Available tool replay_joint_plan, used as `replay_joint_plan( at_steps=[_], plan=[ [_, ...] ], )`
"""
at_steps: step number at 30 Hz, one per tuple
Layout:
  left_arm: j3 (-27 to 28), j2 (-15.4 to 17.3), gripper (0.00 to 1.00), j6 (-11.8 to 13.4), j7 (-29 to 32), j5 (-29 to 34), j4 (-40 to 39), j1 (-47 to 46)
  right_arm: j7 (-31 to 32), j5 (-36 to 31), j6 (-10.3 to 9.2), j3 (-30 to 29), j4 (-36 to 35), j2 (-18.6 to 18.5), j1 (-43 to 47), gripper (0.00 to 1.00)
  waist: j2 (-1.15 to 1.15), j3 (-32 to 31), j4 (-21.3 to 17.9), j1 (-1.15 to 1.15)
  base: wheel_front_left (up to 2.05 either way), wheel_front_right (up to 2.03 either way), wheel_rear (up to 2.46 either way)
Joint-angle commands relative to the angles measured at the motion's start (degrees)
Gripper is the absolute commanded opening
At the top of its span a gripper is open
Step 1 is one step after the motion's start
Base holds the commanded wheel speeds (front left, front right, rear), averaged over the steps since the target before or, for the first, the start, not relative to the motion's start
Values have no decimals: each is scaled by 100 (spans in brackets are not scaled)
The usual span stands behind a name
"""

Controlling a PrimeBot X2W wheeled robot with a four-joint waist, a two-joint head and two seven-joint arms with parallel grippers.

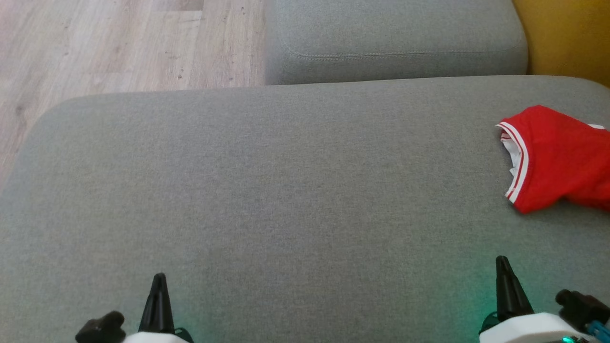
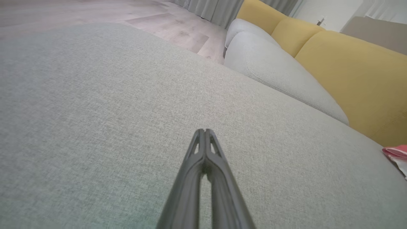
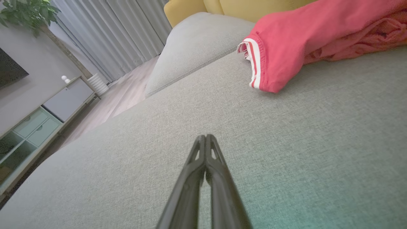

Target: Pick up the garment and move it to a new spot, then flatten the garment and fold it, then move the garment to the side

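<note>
A red garment (image 1: 560, 159) with white-striped trim lies bunched at the right edge of the grey sofa cushion (image 1: 286, 190). In the right wrist view the garment (image 3: 311, 41) sits ahead and to the right, and a small corner of the garment (image 2: 396, 152) shows at the right edge of the left wrist view. My left gripper (image 1: 158, 278) is shut and empty, low at the cushion's near left. My right gripper (image 1: 503, 262) is shut and empty too, near the front right, well short of the garment. Both grippers' tips (image 2: 205, 131) (image 3: 206, 136) hover over bare cushion.
A second grey cushion (image 1: 395, 40) lies behind the first. Yellow sofa backrests (image 2: 353, 66) rise at the right. Wooden floor (image 1: 119, 43) runs past the cushion's far left edge. A low cabinet (image 3: 38, 121), curtains and a plant stand across the room.
</note>
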Motion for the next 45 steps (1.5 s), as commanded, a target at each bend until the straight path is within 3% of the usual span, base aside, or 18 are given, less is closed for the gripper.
replay_joint_plan(
  at_steps=[1, 45],
  plan=[
    [143, 0, 0, -40, 22, -140, -200, -258, 22, 160, -1, -6, -199, -83, -309, 0, 0, 0, -3, 0, 0, 0, 0],
    [634, -3, 0, -233, 750, -3151, -384, -668, 715, 3293, -3, -201, -318, -125, -804, 0, 0, 14, -150, 0, 0, 0, 0]
  ],
)
